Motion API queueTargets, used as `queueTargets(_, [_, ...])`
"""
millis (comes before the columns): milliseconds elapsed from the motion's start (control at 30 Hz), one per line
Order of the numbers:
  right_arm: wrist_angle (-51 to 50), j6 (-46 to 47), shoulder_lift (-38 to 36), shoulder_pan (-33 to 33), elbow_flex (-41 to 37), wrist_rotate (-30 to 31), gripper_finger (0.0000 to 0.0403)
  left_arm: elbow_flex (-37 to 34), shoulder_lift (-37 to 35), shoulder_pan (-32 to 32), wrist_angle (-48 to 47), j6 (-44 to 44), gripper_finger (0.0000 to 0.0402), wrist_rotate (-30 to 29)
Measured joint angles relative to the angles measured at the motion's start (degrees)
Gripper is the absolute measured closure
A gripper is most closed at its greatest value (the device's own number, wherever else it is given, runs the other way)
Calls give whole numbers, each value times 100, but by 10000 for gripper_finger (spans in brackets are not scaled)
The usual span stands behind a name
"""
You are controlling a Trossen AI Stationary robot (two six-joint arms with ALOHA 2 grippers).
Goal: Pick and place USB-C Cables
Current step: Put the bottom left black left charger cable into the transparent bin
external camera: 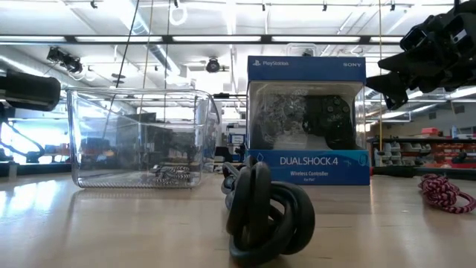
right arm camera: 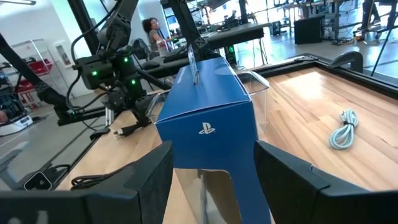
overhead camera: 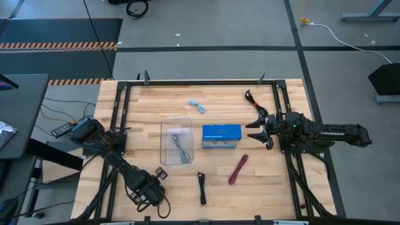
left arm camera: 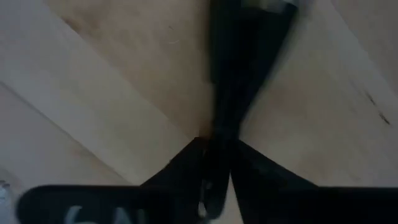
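Observation:
Five cable bundles show in the high view. The light blue cable (overhead camera: pixel 197 107) and the black-and-red cable (overhead camera: pixel 251 98) lie toward the far edge. The maroon cable (overhead camera: pixel 238 169) and a black cable (overhead camera: pixel 202 187) lie toward the near edge. Another dark cable (overhead camera: pixel 181 149) lies inside the clear tray (overhead camera: pixel 164 128). My right gripper (overhead camera: pixel 251 129) is open and raised, just right of the blue box (overhead camera: pixel 221 136), with its fingers (right arm camera: pixel 149 180) apart from the box. My left gripper (overhead camera: pixel 149 192) is shut, low over the near-left corner of the table.
The blue controller box (external camera: pixel 309 119) stands upright in mid-table, right beside the tray (external camera: pixel 137 138). A black frame rail (overhead camera: pixel 187 82) runs round the table. In the low view the black cable (external camera: pixel 264 212) is nearest and the maroon cable (external camera: pixel 445 193) lies right. Bare wood lies between the cables.

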Motion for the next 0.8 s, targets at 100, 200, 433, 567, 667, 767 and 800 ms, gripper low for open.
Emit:
queueTargets(100, [0,-52,0,0,-2,0,174,0,0,0,8,-40,375,7])
queueTargets(200, [0,-62,0,-1,-2,1,174,5,0,0,17,-41,379,15])
queueTargets(433, [0,-60,0,0,-1,2,174,396,0,0,-144,-37,379,10])
queueTargets(567, [2,-62,0,0,-1,2,174,1009,0,20,-887,75,379,-451])
queueTargets(667, [4,-60,0,0,-2,2,174,1531,0,87,-1497,224,379,-770])
queueTargets(767, [4,-60,0,0,-2,2,174,2067,-4,237,-2146,-22,379,-1140])
queueTargets(800, [4,-60,0,0,0,2,174,2243,-4,314,-2349,-186,379,-1319])
